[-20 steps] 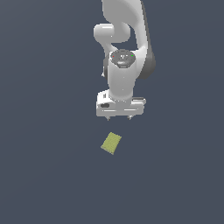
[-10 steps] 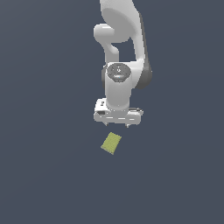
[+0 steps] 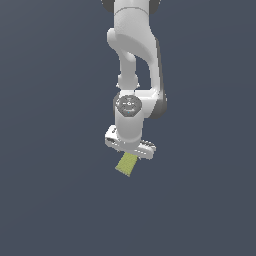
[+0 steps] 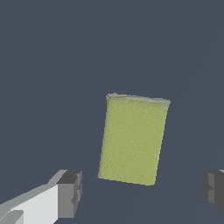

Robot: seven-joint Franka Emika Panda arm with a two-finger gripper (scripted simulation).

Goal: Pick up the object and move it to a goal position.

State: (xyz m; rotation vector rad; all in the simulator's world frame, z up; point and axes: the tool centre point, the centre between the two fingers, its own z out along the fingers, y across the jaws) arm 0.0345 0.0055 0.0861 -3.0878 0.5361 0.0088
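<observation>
Tool (image 4: pixel 142 188) status: your fingers (image 4: pixel 70 193) stand wide apart, gripping nothing | block (image 4: pixel 133 140): you see it flat on the desk (image 3: pixel 55 200), lying between the two fingers without touching either | exterior view: block (image 3: pixel 127 164) partly hidden under your tool (image 3: pixel 131 150), tilted on the desk

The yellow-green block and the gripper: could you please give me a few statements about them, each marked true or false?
1. The gripper is open. True.
2. The block is clamped between the fingers. False: it lies free, with gaps on both sides.
3. The block is flat and rectangular. True.
4. In the exterior view the block sits far from the arm. False: it is right under the gripper.
</observation>
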